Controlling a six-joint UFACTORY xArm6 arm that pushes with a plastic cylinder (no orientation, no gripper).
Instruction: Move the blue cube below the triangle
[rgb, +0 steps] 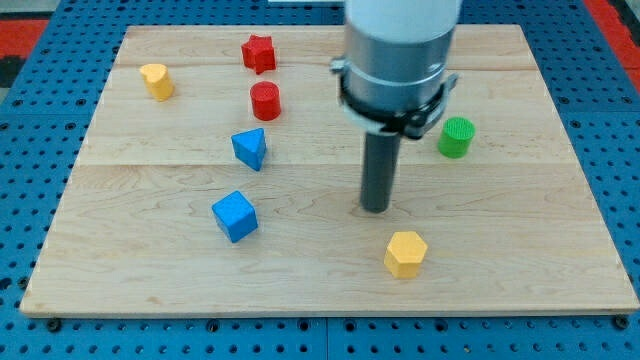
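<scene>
- camera view: the blue cube (235, 216) sits on the bench (520, 260), just under the blue triangle (250, 148) and a little toward the view's left.
- my tip (376, 208) stands well apart, to the view's right of the cube, touching no block.
- i judge the step is the approach; the cube is not yet reached, so the next move needs a long travel leftward.
- there are no jaws, only a rod, holding nothing.

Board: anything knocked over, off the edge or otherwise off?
Nothing stands out. All seven blocks sit flat on the wooden board, none at an edge. My tip rests on bare wood, apart from the blue cube and blue triangle.
</scene>
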